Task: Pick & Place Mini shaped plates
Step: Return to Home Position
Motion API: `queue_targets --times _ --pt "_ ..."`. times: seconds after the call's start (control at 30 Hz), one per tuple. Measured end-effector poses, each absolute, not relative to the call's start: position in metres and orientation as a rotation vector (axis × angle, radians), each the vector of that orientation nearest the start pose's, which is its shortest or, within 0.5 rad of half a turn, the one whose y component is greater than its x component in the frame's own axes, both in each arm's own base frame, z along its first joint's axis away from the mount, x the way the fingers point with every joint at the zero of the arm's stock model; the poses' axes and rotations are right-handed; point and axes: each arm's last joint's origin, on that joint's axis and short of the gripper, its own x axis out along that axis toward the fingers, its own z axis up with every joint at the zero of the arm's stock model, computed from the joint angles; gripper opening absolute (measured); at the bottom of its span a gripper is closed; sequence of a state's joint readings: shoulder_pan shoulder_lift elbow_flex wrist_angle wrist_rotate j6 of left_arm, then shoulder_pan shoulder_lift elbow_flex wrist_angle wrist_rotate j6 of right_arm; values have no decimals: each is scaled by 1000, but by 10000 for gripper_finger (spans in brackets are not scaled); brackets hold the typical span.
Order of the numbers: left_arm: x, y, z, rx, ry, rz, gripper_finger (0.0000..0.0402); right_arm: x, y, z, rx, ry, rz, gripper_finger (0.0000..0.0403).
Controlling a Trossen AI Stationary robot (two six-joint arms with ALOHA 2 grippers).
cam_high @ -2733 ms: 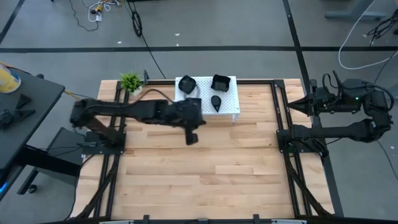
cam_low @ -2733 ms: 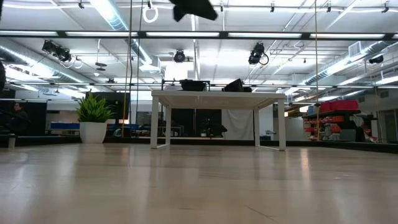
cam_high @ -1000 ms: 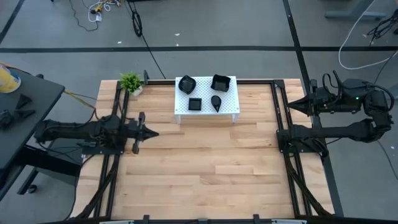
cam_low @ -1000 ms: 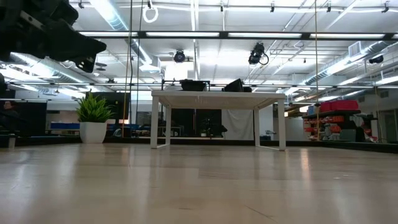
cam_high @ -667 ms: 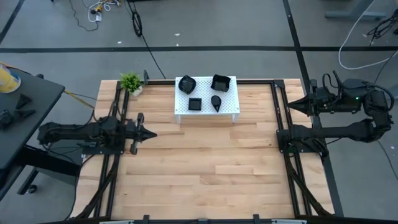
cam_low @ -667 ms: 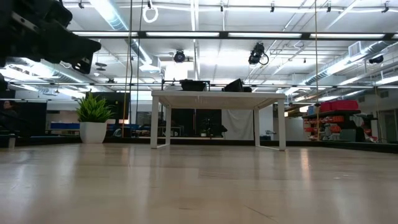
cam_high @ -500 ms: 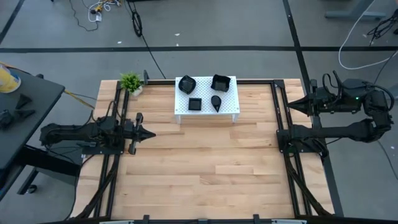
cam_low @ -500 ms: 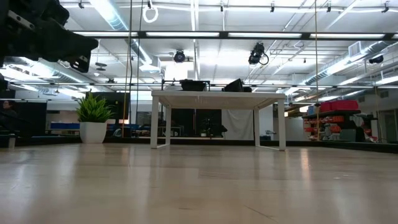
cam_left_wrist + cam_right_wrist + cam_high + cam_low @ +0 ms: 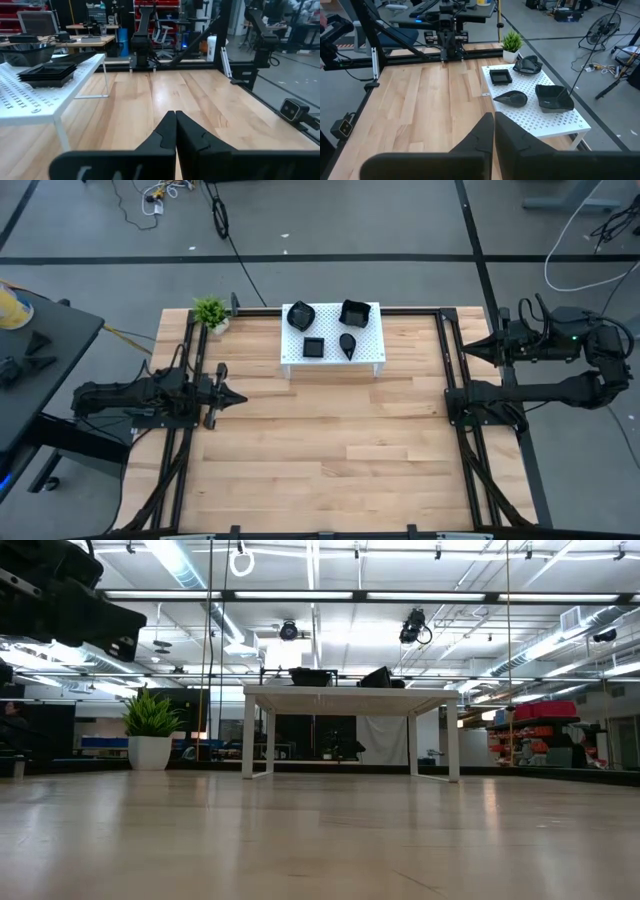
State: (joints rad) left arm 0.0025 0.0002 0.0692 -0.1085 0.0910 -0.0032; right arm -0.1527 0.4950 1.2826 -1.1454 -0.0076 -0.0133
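- step in hand: homing. wavy plate, big square plate, small square plate and leaf plate all sit on the white stand. nothing is on the table or in a claw, so i'd call the placing done, only the park is left.
- left claw: fingers pressed together, gripping nothing, and its wrist view shows the tips touching. it sits over the table's left edge, pointing toward the centre.
- right claw: also closed and empty, folded back over its own base at the right edge, waiting.
- plates vs left claw: the stand is well apart, ahead of the tips and off toward the table's far edge. small square and leaf are in the row nearer the claw, wavy and big square in the row beyond.
- potted plant: at the far edge, beyond the left arm, apart from the stand.
- next move, my read: finish the last bit of retract into the rest pose, fingers opening. no reason to go near the stand.
- vs 2.7 s ago: the left arm was stretched out with the claw at the stand's near edge, covering the small square plate. it's now pulled right back. over the last second the tip only crept back slightly. right arm, stand and plates unchanged.
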Motion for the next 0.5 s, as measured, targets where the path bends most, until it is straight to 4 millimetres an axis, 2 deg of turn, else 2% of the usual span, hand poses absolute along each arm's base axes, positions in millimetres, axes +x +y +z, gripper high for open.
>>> queue_targets --times 0.5 --pt "97 -3 171 24 -53 -121 1 9 -1 411 16 358 -141 20"
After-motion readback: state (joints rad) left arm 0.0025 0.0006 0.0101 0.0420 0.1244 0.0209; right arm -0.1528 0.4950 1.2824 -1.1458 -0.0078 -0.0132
